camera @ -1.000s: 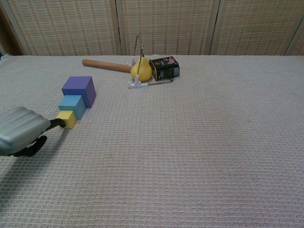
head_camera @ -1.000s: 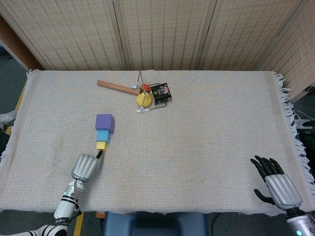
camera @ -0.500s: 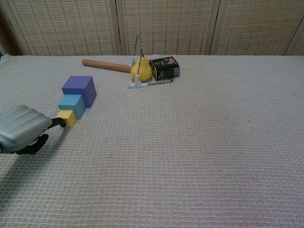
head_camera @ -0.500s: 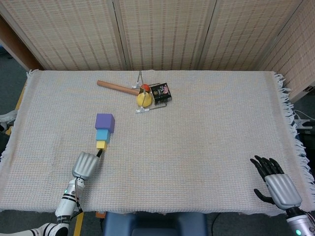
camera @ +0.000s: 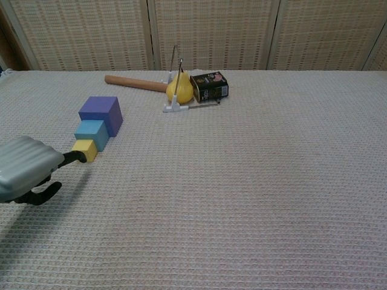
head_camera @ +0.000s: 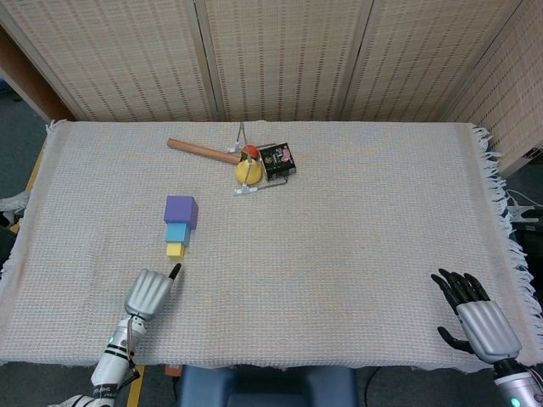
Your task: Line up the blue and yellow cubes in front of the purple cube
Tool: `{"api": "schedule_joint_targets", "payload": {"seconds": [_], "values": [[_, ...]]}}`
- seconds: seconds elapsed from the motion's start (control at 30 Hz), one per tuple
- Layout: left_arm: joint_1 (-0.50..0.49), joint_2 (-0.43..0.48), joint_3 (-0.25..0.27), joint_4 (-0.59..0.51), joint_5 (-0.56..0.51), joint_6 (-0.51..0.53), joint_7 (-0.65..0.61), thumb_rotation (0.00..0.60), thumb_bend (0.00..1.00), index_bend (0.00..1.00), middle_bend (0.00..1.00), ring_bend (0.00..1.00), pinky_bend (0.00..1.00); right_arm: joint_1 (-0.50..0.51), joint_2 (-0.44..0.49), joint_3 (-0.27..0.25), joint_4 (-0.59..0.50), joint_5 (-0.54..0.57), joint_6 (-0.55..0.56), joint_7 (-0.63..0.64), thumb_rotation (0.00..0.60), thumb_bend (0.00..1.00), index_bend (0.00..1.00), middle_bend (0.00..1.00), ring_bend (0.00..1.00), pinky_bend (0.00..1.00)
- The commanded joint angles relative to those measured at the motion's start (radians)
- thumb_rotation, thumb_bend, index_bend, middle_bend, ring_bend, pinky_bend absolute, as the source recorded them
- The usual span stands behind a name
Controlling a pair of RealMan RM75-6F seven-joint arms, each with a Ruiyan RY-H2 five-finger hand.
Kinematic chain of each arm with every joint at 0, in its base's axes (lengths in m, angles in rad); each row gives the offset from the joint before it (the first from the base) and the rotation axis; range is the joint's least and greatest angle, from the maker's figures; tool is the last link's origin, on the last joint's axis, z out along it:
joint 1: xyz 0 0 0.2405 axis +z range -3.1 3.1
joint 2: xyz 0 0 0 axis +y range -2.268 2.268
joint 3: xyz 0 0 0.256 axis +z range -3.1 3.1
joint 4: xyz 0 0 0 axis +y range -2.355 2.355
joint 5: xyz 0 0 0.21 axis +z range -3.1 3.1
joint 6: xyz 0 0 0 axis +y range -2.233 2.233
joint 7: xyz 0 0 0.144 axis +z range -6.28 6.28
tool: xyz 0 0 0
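The purple cube, the blue cube and the small yellow cube stand touching in a line that runs toward the table's front; they show again as purple cube, blue cube and yellow cube. My left hand hovers just in front of the yellow cube, one finger pointing at it across a small gap, the other fingers curled under, holding nothing. The chest view shows the same left hand. At the front right, my right hand hovers with fingers spread and nothing in it.
A wooden-handled hammer, a yellow pear-shaped fruit on a thin metal stand and a small dark box lie at the back middle. A woven cloth covers the table, its fringe at the right edge.
My left hand has drawn back toward the front edge, and its pointing finger has come off the yellow cube. The cubes and the right hand have not moved.
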Motion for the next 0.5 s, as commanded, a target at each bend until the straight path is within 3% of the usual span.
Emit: {"api": "schedule_joint_targets", "payload": {"seconds": [0.03,0.07,0.1,0.2,0.27,0.37,0.5], "values": [[0.092,0.142,0.089,-0.121,0.119,0.119,-0.222,0.600,0.45,0.18,0.97,0.97,1.00,-0.006,0.009,-0.004,-0.001,-0.012,0.016,0.014,0.600,0.05,0.00,0.00,0.00,0.00],[0.112,0.175,0.109,-0.132,0.148,0.148,-0.284,0.600,0.45,0.16,0.92,0.92,1.00,-0.009,0.010,-0.005,-0.001,-0.014,0.022,0.018,0.599,0.05,0.00,0.00,0.00,0.00],[0.139,0.217,0.135,-0.142,0.183,0.185,-0.377,0.600,0.44,0.12,0.80,0.79,0.92,-0.012,0.011,-0.004,0.000,-0.017,0.029,0.020,0.599,0.05,0.00,0.00,0.00,0.00],[0.227,0.316,0.196,-0.117,0.293,0.347,-0.660,0.600,0.42,0.04,0.36,0.32,0.47,-0.014,0.007,-0.008,0.003,-0.031,0.036,0.020,0.600,0.05,0.00,0.00,0.00,0.00],[0.268,0.347,0.203,-0.073,0.351,0.442,-0.735,0.600,0.41,0.03,0.22,0.16,0.29,-0.012,-0.003,-0.009,0.005,-0.047,0.038,0.013,0.600,0.05,0.00,0.00,0.00,0.00],[0.305,0.365,0.186,-0.061,0.393,0.534,-0.754,0.600,0.40,0.00,0.11,0.04,0.23,-0.010,-0.014,-0.015,0.006,-0.064,0.035,0.001,0.600,0.05,0.00,0.00,0.00,0.00],[0.315,0.396,0.180,-0.091,0.348,0.479,-0.766,0.600,0.39,0.00,0.06,0.01,0.22,-0.007,-0.019,-0.020,0.007,-0.075,0.031,-0.002,0.600,0.05,0.00,0.00,0.00,0.00]]}}
